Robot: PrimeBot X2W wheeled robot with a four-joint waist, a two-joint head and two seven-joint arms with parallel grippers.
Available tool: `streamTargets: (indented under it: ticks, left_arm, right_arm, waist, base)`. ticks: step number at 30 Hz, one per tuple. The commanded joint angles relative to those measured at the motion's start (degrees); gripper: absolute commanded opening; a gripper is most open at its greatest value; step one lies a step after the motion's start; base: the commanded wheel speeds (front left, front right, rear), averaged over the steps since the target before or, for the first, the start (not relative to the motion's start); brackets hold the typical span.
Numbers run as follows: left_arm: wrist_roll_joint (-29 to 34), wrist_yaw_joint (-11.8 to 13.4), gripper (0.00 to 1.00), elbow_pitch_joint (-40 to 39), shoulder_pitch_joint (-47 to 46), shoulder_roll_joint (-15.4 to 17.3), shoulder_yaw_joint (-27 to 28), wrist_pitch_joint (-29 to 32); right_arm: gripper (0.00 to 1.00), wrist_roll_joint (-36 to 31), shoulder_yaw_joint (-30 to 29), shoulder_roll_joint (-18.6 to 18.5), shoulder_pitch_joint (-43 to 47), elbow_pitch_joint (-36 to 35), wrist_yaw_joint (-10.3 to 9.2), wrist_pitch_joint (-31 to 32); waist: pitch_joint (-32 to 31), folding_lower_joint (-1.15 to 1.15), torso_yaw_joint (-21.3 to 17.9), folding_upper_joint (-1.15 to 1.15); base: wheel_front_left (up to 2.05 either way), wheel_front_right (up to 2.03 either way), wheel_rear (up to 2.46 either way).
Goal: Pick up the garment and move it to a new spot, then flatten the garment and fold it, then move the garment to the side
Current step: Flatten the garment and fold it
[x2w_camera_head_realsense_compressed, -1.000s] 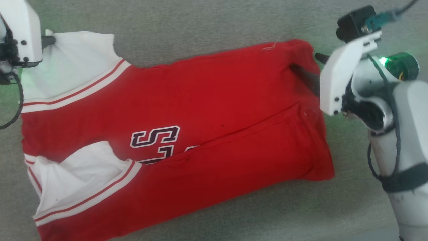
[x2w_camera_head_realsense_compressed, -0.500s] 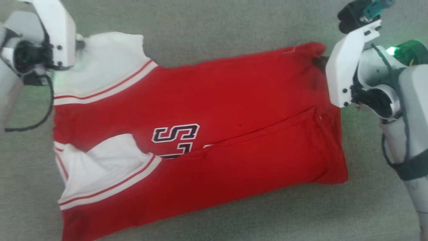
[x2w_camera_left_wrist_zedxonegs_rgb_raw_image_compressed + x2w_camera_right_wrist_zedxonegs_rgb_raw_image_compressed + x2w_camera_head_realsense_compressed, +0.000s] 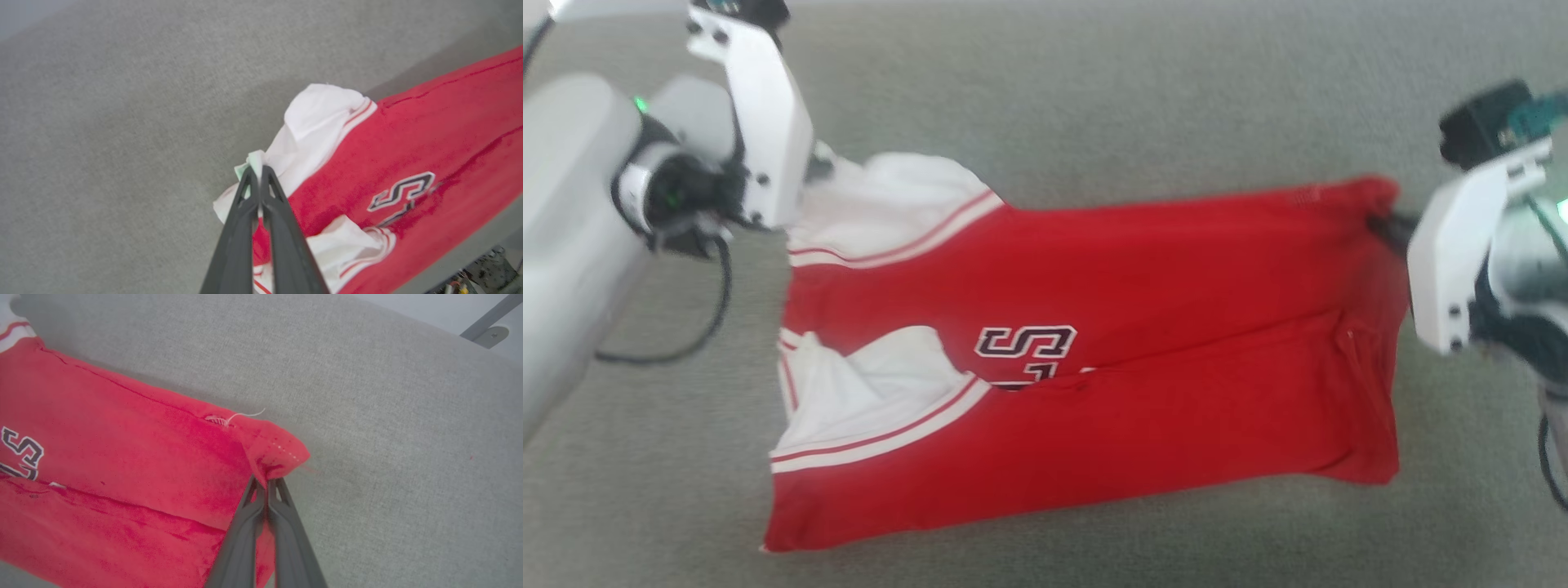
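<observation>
The garment point(image 3: 1143, 343), a red jersey with white sleeves and dark white-outlined lettering, lies spread sideways on the grey cloth surface point(image 3: 1094, 106). Its front half is folded over the lettering. My left gripper point(image 3: 815, 167) is at its far left corner, shut on the edge of the white sleeve point(image 3: 314, 122); the left wrist view shows the left gripper point(image 3: 257, 173) pinching that white cloth. At the far right corner my right gripper point(image 3: 1390, 224) is shut on the red hem; the right wrist view shows the right gripper point(image 3: 267, 481) bunching that hem corner point(image 3: 278, 451). The far edge runs taut between them.
Grey cloth surface point(image 3: 408, 437) surrounds the jersey on all sides. A metal bracket point(image 3: 488, 332) stands beyond the surface's far edge in the right wrist view. Some small clutter point(image 3: 486, 273) lies below the surface's near edge in the left wrist view.
My right gripper has gone from open over the hem to shut on its corner. The head view has shifted, so the jersey sits further right in the picture; its far edge now looks pulled straighter.
</observation>
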Motion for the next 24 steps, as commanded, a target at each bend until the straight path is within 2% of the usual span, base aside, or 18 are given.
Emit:
streamTargets:
  ticks: [1, 5, 12, 15, 19, 20, 21, 22, 23, 24]
  left_arm:
    - [-1.4, 1.0, 0.00, -2.3, 1.7, 0.8, 0.2, 0.7]
    - [-3.2, 5.5, 0.00, -12.7, 6.1, 4.4, -0.3, 3.4]
    - [-5.9, 13.6, 0.00, -31.4, 15.0, 11.3, -1.3, 4.8]
    - [-6.6, 16.3, 0.00, -34.9, 18.4, 12.8, -2.0, 4.3]
    - [-7.2, 17.4, 0.00, -34.1, 22.2, 12.5, -2.8, 2.2]
    - [-7.6, 17.1, 0.00, -33.3, 23.0, 12.0, -2.9, 1.7]
    - [-7.1, 16.6, 0.09, -32.3, 23.3, 11.7, -2.8, 0.5]
    - [-6.3, 16.2, 0.42, -31.1, 23.4, 11.3, -2.7, -0.8]
    - [-6.4, 15.8, 0.88, -29.9, 24.0, 10.8, -2.4, -2.1]
    - [-6.7, 15.1, 1.00, -28.9, 24.5, 10.3, -2.1, -3.1]
  right_arm:
    - [0.00, 0.4, -0.5, -0.2, 2.2, -1.6, 0.01, 1.0]
    - [0.00, 0.9, -3.9, -0.6, 9.1, -6.0, 0.01, 4.0]
    - [0.00, 0.3, -9.4, 1.7, 19.7, -9.8, 0.01, 6.9]
    - [0.00, 0.1, -10.3, 3.5, 22.3, -9.0, 0.01, 7.2]
    - [0.00, -0.2, -10.2, 5.5, 22.6, -5.9, 0.01, 7.0]
    - [0.14, -0.5, -10.0, 5.8, 22.1, -5.0, 0.01, 6.9]
    - [0.44, -0.7, -9.8, 6.1, 21.5, -4.2, 0.01, 6.5]
    - [0.78, -0.9, -9.6, 6.4, 21.1, -3.3, 0.01, 6.3]
    - [1.00, -1.1, -9.4, 6.5, 20.8, -2.5, 0.01, 6.1]
    - [1.00, -1.3, -9.0, 6.5, 20.4, -2.1, 0.01, 5.7]
  waist:
    - [-2.2, 0.00, 2.0, 0.00]
    - [-4.1, 0.00, 3.5, 0.00]
    - [-5.0, 0.00, 4.9, 0.00]
    - [-5.0, 0.00, 4.9, 0.00]
    - [-5.2, 0.00, 4.6, 0.00]
    - [-5.4, 0.00, 4.4, 0.00]
    - [-5.5, 0.00, 4.3, 0.00]
    - [-5.7, 0.00, 4.3, 0.00]
    - [-6.0, 0.00, 4.2, 0.00]
    - [-6.2, 0.00, 4.2, 0.00]
  base:
    - [0.00, 0.00, 0.00]
    - [0.00, 0.00, 0.00]
    - [0.00, 0.00, 0.00]
    - [0.00, 0.00, 0.00]
    - [0.00, 0.00, 0.00]
    - [0.00, 0.00, 0.00]
    - [0.00, 0.00, 0.00]
    - [0.00, 0.00, 0.00]
    - [0.00, 0.00, 0.00]
    - [0.00, 0.00, 0.00]
